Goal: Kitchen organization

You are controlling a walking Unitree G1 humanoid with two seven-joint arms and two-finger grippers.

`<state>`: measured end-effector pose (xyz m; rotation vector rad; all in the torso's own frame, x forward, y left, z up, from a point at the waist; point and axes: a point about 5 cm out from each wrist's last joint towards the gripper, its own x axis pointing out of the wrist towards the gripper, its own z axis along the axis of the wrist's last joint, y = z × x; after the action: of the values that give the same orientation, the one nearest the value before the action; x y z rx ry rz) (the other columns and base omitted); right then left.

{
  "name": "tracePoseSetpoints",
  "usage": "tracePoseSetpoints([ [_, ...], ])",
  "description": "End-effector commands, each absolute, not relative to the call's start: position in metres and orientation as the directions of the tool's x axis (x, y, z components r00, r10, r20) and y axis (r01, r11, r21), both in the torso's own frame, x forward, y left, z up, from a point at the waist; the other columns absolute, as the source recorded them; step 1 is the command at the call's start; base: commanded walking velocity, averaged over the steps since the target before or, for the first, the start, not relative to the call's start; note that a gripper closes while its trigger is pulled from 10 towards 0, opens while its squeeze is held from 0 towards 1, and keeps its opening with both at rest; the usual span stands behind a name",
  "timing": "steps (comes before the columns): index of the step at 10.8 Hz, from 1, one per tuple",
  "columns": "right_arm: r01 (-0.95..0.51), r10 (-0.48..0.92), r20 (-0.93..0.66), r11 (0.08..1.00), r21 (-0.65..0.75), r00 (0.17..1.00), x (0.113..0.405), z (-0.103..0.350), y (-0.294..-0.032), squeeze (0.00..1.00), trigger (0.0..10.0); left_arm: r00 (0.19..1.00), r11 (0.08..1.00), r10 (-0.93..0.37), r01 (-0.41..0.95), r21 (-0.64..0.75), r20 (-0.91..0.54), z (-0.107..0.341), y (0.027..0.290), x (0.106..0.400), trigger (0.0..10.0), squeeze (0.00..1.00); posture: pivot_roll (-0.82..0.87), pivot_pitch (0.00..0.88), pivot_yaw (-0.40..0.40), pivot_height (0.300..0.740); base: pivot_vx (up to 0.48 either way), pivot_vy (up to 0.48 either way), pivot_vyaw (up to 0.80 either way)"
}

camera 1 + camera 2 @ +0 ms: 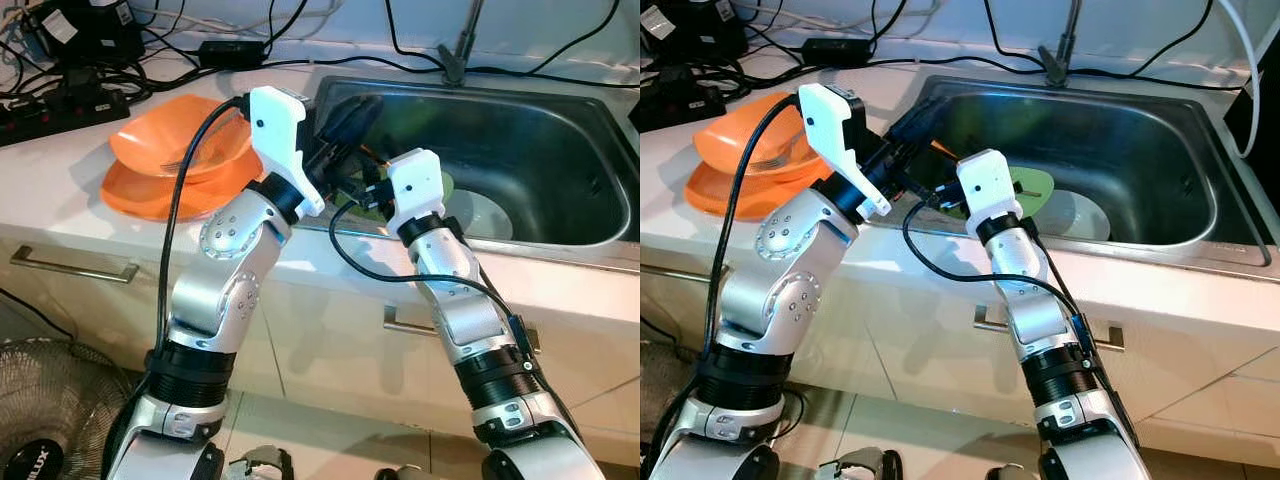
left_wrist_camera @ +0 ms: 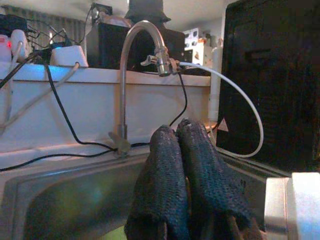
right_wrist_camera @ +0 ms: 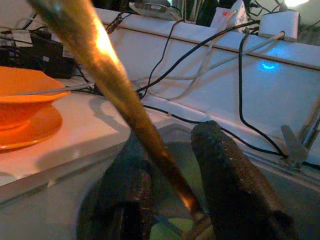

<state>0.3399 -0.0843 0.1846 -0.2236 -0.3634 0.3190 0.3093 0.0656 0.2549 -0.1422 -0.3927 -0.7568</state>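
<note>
Left end effector (image 3: 172,200) clamped on brown stick (image 3: 115,85) over sink (image 1: 560,130).

Orange dishes (image 1: 175,165) on white counter (image 1: 60,190)

An orange bowl (image 1: 182,148) sits on an orange plate (image 1: 150,192) on the white surface (image 1: 60,170), a green plate (image 1: 1032,188) lies in the steel-grey sink (image 1: 560,150), and a brown stick (image 3: 115,85) runs between black jaws.

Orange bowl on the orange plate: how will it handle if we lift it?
The orange bowl looks like thin plastic, so probably light and not fragile. It sits tilted on the orange plate, so it may slide. The utensil inside could fall out.
</note>
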Motion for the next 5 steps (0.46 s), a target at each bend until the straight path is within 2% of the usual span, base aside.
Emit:
tracePoseSetpoints([
  [1,-0.25,0.328,0.334,0.934,-0.256,0.884,0.342,0.1899,-0.0862,0.0,0.0,0.653,0.721,-0.644,0.693,0.029,0.398,0.257,0.0668,0.3082,10.0,0.0,0.11,0.054,0.06,0.74,0.0,0.0,0.0],
  [5,-0.243,0.319,0.331,0.937,-0.252,0.888,0.343,0.1891,-0.0888,0.0,0.0,0.673,0.736,-0.608,0.677,-0.021,0.421,0.2596,0.0728,0.3111,10.0,0.0,0.11,0.059,0.058,0.74,0.0,0.0,0.0],
])
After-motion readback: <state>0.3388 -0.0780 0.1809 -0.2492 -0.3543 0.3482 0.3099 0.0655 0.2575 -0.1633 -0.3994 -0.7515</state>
